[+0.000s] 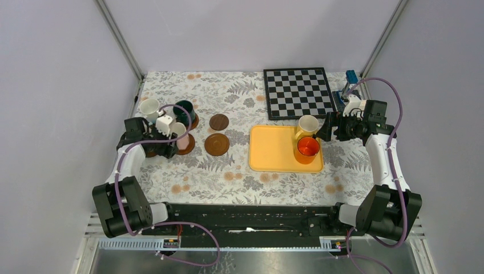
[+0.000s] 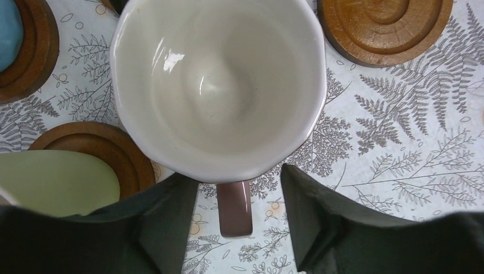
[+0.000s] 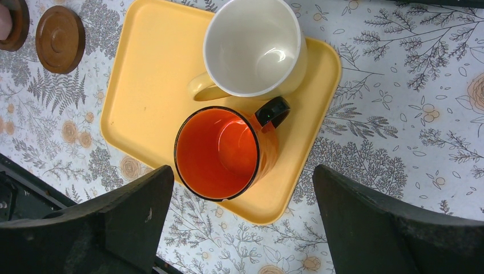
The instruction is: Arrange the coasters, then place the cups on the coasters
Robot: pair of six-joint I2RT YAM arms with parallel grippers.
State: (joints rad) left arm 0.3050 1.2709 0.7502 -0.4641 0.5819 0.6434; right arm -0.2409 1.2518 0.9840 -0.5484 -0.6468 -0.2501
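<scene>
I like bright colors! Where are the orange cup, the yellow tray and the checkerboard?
orange cup (image 3: 216, 151): right wrist view, its orange inside.
yellow tray (image 3: 148, 71): right wrist view, bare floor.
checkerboard (image 1: 298, 93): top view, board's middle.

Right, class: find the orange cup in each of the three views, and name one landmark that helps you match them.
Top external: orange cup, right of centre, on the yellow tray's near right corner.
Left wrist: not in it.
Right wrist: orange cup at centre, near the yellow tray's lower edge.
Shared landmark: the cream-yellow cup beside it.

No readable text or labels anywhere
</scene>
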